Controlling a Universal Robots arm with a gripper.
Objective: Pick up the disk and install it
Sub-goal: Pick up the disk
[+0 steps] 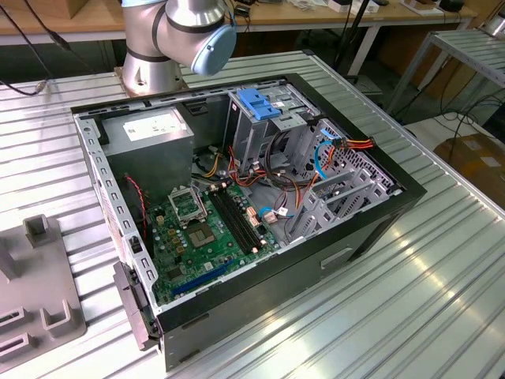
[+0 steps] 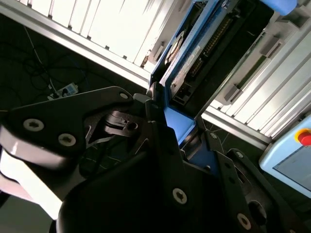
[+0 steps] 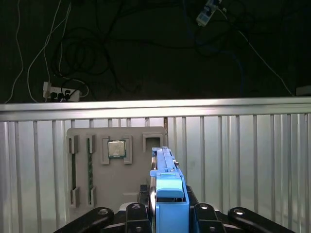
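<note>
The disk (image 3: 167,189) is a grey drive in a bright blue carrier frame, seen edge-on in the first wrist view. My gripper (image 3: 167,211) is shut on it, with a black finger on each side of the blue frame. In the second wrist view the disk (image 2: 194,53) shows its metal face and connector edge, and the gripper (image 2: 177,127) clamps its blue end. It is held over the ribbed metal table (image 3: 252,160), next to a grey fixture plate (image 3: 116,174). In the exterior view, the open computer case (image 1: 379,217) lies on its side.
The fixture plate carries a processor chip (image 3: 115,148) and several slots. Inside the case are a green motherboard (image 1: 205,229), a drive cage topped by a blue bracket (image 1: 260,103), a grey empty cage (image 1: 335,197) and loose cables (image 1: 347,146). The arm's base (image 1: 170,39) stands behind the case.
</note>
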